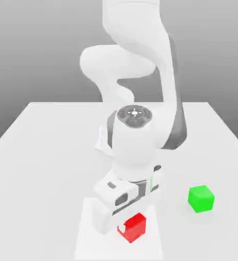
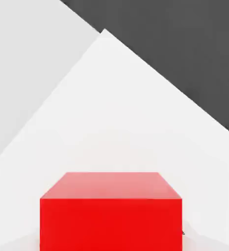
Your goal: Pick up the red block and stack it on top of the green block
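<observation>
One white gripper (image 1: 122, 228) is at the bright-red cube (image 1: 133, 228); whether it grips, I cannot tell. The bright-green cube (image 1: 201, 199) sits apart.

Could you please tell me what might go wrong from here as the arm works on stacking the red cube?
The gripper is down at the red cube, and a fingertip lies close against its side, so a poor grip could let it slip or twist. The green cube stands off to the exterior view's right, loose on the table, so a low sideways move might knock it.
</observation>
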### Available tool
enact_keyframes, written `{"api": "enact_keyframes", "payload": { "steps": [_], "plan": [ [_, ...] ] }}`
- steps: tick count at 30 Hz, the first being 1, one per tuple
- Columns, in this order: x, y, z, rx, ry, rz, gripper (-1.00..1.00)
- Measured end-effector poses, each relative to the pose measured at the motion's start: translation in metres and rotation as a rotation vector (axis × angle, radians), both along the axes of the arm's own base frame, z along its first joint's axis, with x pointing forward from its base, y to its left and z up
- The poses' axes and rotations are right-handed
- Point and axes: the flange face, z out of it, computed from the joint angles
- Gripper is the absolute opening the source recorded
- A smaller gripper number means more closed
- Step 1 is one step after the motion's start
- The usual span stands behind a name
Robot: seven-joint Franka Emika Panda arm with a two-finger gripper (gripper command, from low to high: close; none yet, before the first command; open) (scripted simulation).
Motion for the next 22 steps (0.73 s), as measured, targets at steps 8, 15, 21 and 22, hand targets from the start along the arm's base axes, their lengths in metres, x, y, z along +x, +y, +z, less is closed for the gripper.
{"api": "enact_keyframes", "payload": {
  "steps": [8, 15, 21, 22],
  "plan": [
    [-0.032, 0.098, 0.067, 0.013, 0.005, 0.285, -1.00],
    [-0.108, 0.204, 0.070, 0.002, 0.002, 0.687, -1.00],
    [-0.109, 0.203, 0.031, 0.000, 0.001, 0.688, 1.00],
    [-0.109, 0.203, 0.031, 0.000, 0.001, 0.688, 1.00]
  ]
}}
